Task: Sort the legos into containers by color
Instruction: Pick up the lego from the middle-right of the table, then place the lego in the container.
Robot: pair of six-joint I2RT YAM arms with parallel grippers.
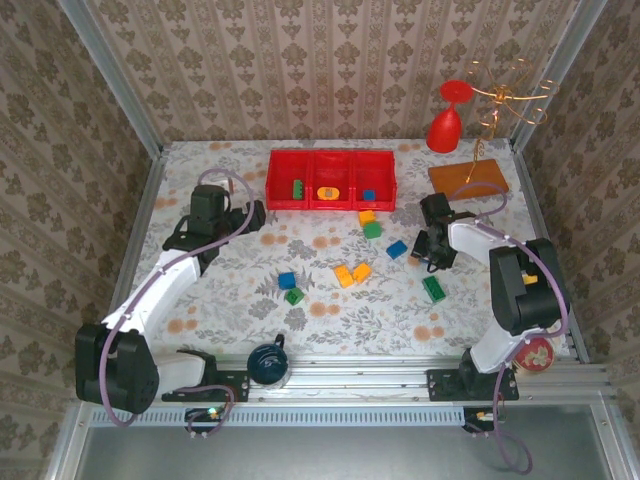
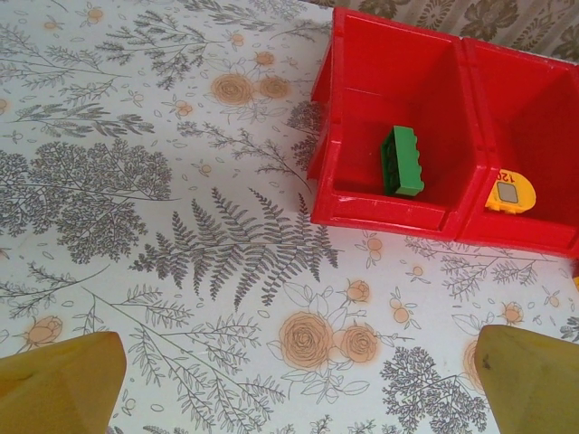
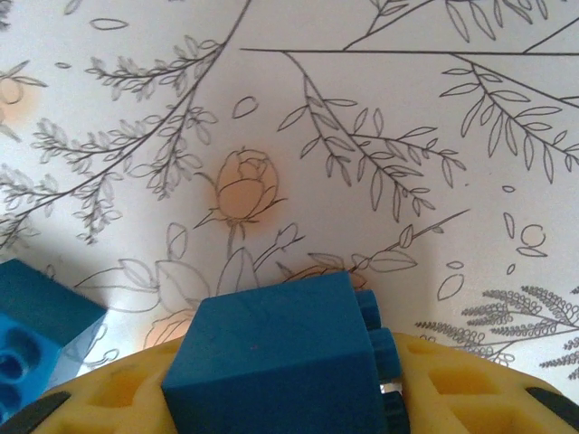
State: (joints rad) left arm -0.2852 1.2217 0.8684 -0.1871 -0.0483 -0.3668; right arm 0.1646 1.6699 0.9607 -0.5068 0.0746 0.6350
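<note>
**Right gripper clamped on a blue brick; left gripper wide open near the tray**

Your right gripper (image 3: 289,402) has its yellow fingers (image 3: 470,384) closed on a blue brick (image 3: 271,353), low over the flowered tablecloth (image 3: 380,117). A second blue brick (image 3: 32,330) lies just beside it, at the left edge of the right wrist view.

Your left gripper (image 2: 291,389) is spread wide with nothing between its fingertips (image 2: 54,384). It hovers over bare cloth near the front left corner of the red tray (image 2: 380,212).

The tray's left compartment holds a green brick (image 2: 403,161), its middle one holds an orange-yellow piece (image 2: 509,193), and its right one holds a small blue brick (image 1: 368,195).

From above, you can see the loose bricks scattered on the cloth in front of the tray:
- a yellow one (image 1: 367,216) touching a green one (image 1: 372,230)
- a yellow pair (image 1: 352,273) near the middle
- a blue one (image 1: 287,281) just beside a green one (image 1: 294,296)
- another green one (image 1: 434,288) near the right arm
</note>
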